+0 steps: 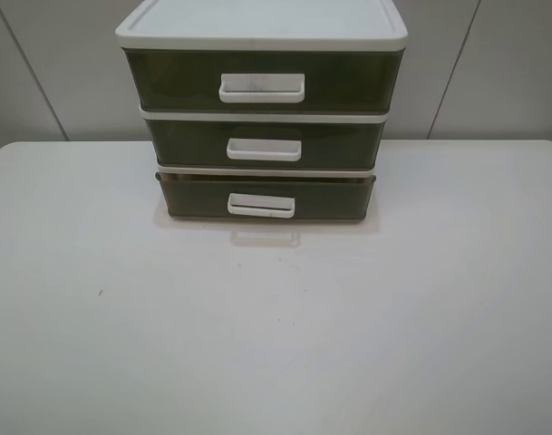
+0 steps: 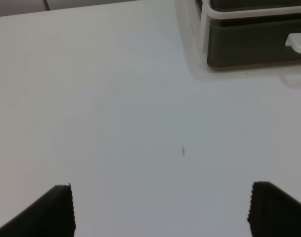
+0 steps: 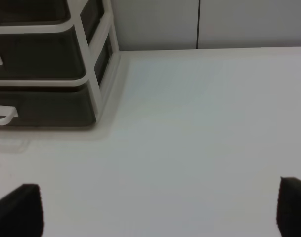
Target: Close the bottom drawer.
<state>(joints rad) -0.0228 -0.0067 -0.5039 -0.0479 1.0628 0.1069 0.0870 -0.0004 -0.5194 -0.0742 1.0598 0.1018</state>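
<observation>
The bottom drawer (image 1: 266, 197) is seen pulled slightly forward of the middle drawer (image 1: 265, 143) above it. The left gripper (image 2: 160, 210) and right gripper (image 3: 160, 210) are held wide apart, empty, short of the unit

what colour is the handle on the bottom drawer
White, on the dark olive-green bottom drawer; handle shows best in the exterior high view.

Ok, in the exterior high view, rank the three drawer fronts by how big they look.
1. top drawer, widest and tallest, though it is nearest the high camera.
2. and 3. middle drawer and bottom drawer: look alike, so unranked; the bottom one sticks out slightly.
</observation>
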